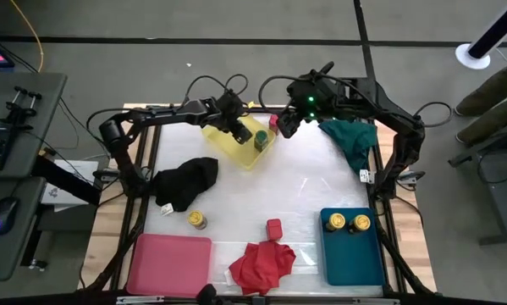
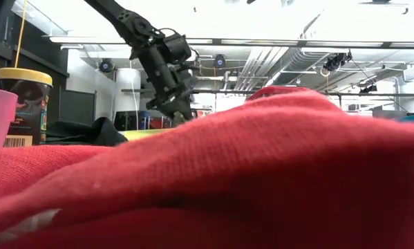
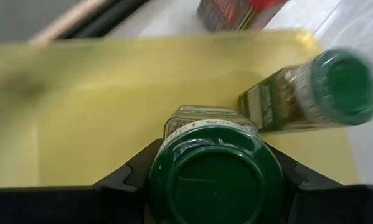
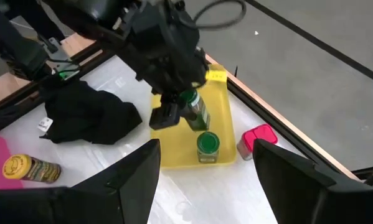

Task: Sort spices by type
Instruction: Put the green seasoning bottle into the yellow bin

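Pink plastic, bare of any spice, marks the least advanced corner of the sorting: the flat pink tray (image 1: 170, 263) at the table's front left is seen holding nothing. Just beyond it a yellow-lidded round jar (image 1: 197, 220) stands upright on the white table top (image 1: 236, 195), beside a crumpled black cloth (image 1: 185, 182).

Farther back, the flat yellow tray (image 1: 236, 144) is being filled. A green-lidded round jar (image 3: 216, 180) is pinched between the jaws of the left gripper (image 4: 174, 112) and is held above the tray, not yet set down; a second green-lidded jar (image 4: 207, 146) already stands in the tray's near corner.

Toward the middle front, a small red square box (image 1: 274, 228) sits just behind a rumpled red cloth (image 1: 261, 264), outside any tray. A second red box (image 4: 256, 139) rests on the table beside the yellow tray's far corner.

At the right, two yellow-lidded jars (image 1: 347, 223) are stood side by side in the flat teal tray (image 1: 351, 250). The right gripper (image 4: 205, 168) hovers, jaws spread and empty, near a teal-green cloth (image 1: 353, 140).

Counted in all: two green-lidded jars, three yellow-lidded jars, two red boxes. The work is judged roughly half done, with one yellow-lidded jar and both red boxes left to be placed.
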Controlling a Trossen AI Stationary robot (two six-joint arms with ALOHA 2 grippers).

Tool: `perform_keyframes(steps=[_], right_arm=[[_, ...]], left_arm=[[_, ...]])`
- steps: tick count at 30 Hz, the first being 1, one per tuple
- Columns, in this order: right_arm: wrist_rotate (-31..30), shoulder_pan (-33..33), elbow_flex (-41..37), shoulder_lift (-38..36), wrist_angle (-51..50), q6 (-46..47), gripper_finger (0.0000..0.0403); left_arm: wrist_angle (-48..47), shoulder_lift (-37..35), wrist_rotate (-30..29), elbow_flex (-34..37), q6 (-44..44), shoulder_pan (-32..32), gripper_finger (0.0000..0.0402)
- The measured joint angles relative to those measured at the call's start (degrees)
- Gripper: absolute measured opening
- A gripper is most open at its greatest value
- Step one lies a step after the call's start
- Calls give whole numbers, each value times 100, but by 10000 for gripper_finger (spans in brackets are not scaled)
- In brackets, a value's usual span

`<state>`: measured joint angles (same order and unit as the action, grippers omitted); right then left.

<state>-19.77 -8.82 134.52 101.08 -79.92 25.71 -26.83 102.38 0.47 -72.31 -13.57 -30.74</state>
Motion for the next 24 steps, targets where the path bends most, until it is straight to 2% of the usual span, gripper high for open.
perform_keyframes(steps=[8,12,24], right_arm=[[-3,-7,0,2,-4,-65,252],[-3,-7,0,2,-4,-65,252],[30,-7,0,2,0,-1,252]], left_arm=[[261,126,-11,11,-87,116,193],[579,126,-7,6,-72,174,197],[529,126,-254,6,54,201,208]])
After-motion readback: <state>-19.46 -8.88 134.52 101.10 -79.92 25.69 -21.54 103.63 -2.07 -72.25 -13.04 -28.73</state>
